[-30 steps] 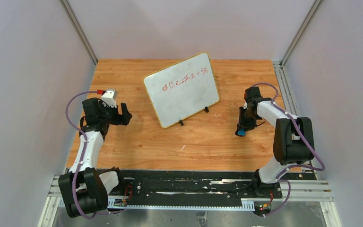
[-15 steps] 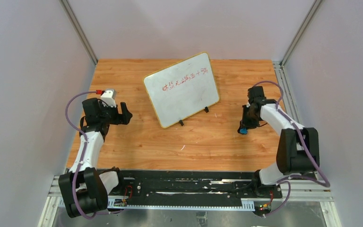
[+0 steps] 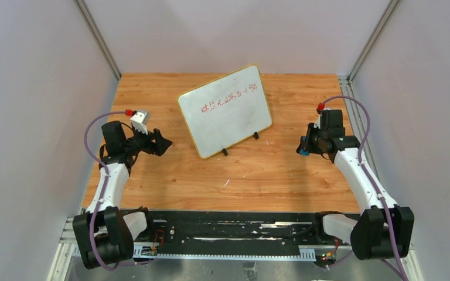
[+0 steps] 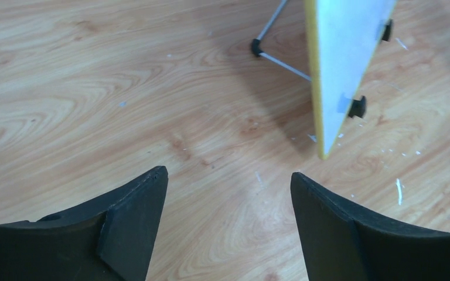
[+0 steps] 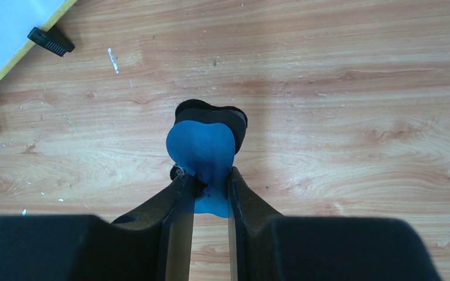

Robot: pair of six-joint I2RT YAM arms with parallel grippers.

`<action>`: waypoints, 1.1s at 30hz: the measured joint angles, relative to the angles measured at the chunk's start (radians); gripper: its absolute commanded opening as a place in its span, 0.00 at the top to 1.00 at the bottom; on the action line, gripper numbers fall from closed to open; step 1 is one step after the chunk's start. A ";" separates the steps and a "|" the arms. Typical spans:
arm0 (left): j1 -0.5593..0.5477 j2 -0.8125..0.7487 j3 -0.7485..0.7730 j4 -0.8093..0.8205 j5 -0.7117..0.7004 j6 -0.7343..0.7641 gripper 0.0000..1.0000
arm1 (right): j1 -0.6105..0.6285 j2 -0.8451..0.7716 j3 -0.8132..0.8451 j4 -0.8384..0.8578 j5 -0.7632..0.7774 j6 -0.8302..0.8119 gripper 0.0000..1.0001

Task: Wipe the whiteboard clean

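The whiteboard (image 3: 225,111) stands past both arms, in the far middle of the wooden table (image 3: 258,175).

Nearest, the two arm bases sit at the table's near edge. The left arm (image 3: 110,184) rises from its base and runs away along the left side, then bends at the wrist to point right. The left gripper (image 3: 163,142) hangs over bare wood with its jaws spread wide and nothing between them; it faces the board's near left corner.

The right arm (image 3: 360,178) leans from its base away and to the left, with its wrist turned left. The right gripper (image 3: 302,149) is clamped on a blue eraser (image 5: 202,143) with a black pad, which points toward the board's right side. Whether the eraser touches the wood cannot be told.

Farther on, between the grippers and well apart from both, the board is propped at a tilt on a thin wire stand (image 4: 278,55). Its two black feet (image 3: 225,152) rest on the table. It has a yellow frame, and red handwriting (image 3: 228,98) crosses its upper part.
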 measured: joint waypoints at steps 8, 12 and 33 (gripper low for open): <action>0.009 0.118 -0.055 0.158 0.229 -0.009 0.17 | 0.039 0.069 -0.005 0.029 -0.028 -0.001 1.00; 0.025 0.256 -0.037 0.216 0.326 -0.064 0.19 | 0.068 0.085 -0.005 0.047 -0.030 -0.001 0.99; -0.092 0.335 0.118 0.541 0.309 -0.343 0.23 | 0.110 0.120 0.016 0.063 -0.016 -0.001 0.99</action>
